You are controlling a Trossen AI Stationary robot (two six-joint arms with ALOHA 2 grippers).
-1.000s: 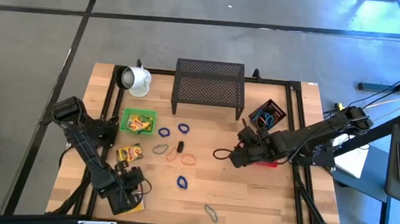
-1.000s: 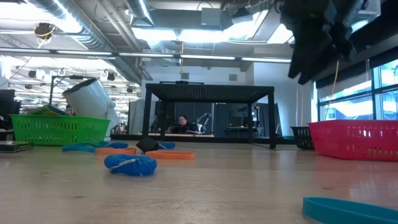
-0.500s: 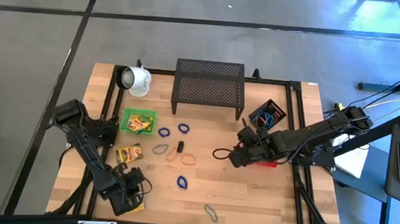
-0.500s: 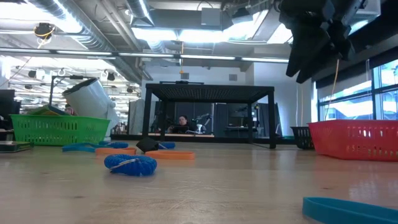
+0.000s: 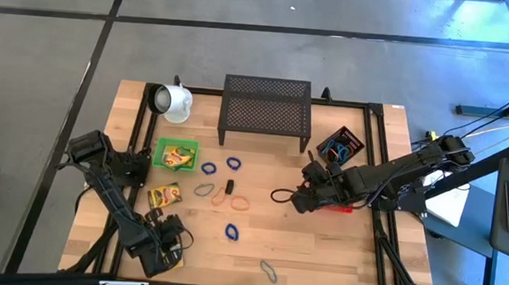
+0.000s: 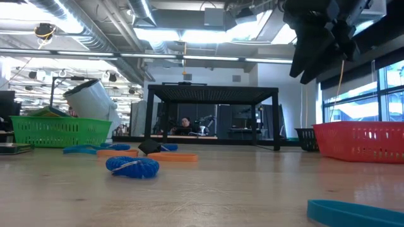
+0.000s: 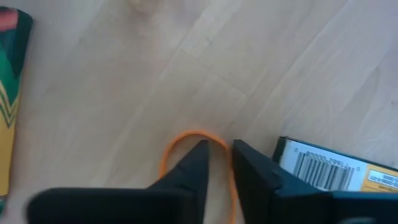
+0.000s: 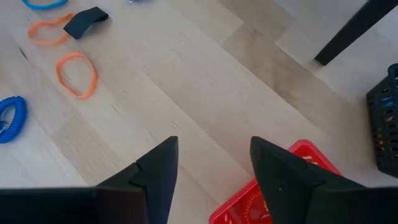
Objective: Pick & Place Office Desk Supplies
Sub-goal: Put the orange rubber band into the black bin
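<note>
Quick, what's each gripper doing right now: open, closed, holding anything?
Left gripper: fingers nearly together over an orange rubber band; whether it grips it cannot be told.
Right gripper: open, holding nothing, above the table by the red basket.

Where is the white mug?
In the high view the white mug lies tipped on its side at the table's far left corner, just left of the black mesh rack and beyond the green basket.

I see the mesh rack (image 5: 266, 110) at twelve o'clock, the mug (image 5: 176, 102) at ten, and my left gripper (image 5: 168, 242) at seven.
</note>
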